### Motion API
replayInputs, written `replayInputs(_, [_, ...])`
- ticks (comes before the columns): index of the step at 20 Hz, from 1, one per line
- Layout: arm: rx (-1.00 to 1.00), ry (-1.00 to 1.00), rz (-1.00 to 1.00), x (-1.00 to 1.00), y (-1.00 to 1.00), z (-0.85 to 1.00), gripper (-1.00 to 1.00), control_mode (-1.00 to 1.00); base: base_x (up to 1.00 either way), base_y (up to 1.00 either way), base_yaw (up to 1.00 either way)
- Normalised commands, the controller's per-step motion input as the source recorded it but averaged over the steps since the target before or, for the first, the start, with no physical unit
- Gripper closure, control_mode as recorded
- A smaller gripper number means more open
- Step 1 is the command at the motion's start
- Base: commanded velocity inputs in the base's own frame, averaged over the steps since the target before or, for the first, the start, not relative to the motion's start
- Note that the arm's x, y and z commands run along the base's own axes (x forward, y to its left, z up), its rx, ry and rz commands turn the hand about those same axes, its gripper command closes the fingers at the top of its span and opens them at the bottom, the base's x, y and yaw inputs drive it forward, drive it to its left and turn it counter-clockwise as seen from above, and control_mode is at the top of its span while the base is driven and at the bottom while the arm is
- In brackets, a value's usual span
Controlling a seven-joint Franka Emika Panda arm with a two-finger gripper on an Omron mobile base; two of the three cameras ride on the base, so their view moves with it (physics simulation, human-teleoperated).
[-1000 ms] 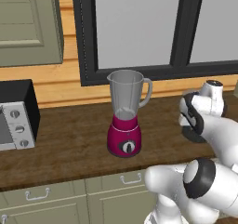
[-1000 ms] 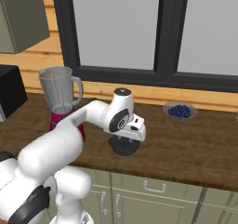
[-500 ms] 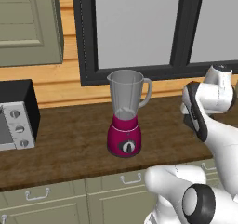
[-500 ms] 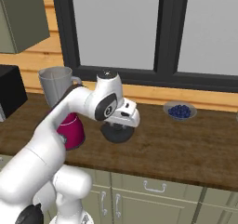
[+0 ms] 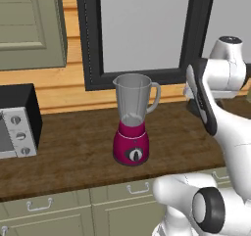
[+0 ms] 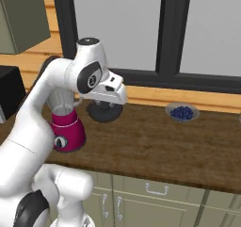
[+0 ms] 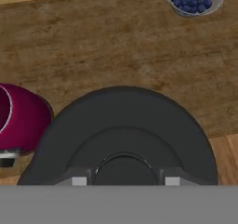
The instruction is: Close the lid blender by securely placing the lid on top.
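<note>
Lid (image 7: 123, 130) is hanging flat in the closed claw (image 6: 104, 109), raised above the counter (image 6: 155, 146), while the blender (image 5: 133, 120) is standing just beside it, its open jar rim lying leftward in the right base view.

The counter (image 5: 68, 152) and blender (image 5: 132, 120) are shared from the front by both base views; the lid (image 7: 123, 135) is seen closely from above.

no readable text, labels or numbers anywhere
</note>
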Motion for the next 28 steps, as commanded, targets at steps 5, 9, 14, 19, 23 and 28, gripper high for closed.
replayInputs(5, [0.02,0.00,-0.13,0.00,0.77,1.00,1.00,-1.00,0.00,0.00,0.00])
replayInputs(9, [0.03,0.00,-0.18,0.00,0.76,1.00,1.00,-1.00,0.00,0.00,0.00])
replayInputs(14, [0.11,0.00,-0.20,0.16,0.58,0.68,1.00,-1.00,0.00,0.00,0.00])
replayInputs(19, [0.10,0.00,-0.18,0.49,0.61,0.24,1.00,-1.00,0.00,0.00,0.00])
replayInputs(23, [0.01,0.00,-0.15,0.43,0.64,-0.08,1.00,-1.00,0.00,0.00,0.00])
replayInputs(28, [0.00,0.00,-0.04,0.19,0.33,-0.33,1.00,-1.00,0.00,0.00,0.00])
